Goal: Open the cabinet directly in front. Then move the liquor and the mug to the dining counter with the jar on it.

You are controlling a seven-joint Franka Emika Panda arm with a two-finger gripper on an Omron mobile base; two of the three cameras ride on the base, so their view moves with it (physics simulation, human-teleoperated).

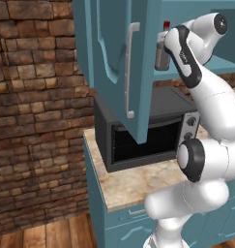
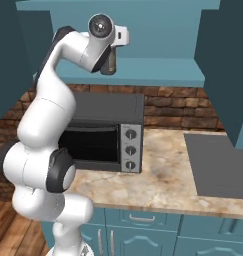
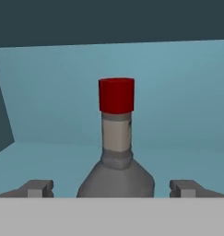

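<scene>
Liquor bottle (image 3: 116, 143) stands straight up at 12 o'clock from the gripper (image 3: 114, 189), right between its wide-open, empty fingers (image 3: 37, 188), inside the open cabinet (image 1: 116, 68)

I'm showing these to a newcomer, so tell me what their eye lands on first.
First is the liquor, its red cap bright against the teal inside of the open cabinet, standing upright on the shelf. The gripper sits right at it, open, one of the fingers on either side of the bottle's body, not closed on it. Below, a dark toaster oven stands on the marbled counter.
</scene>
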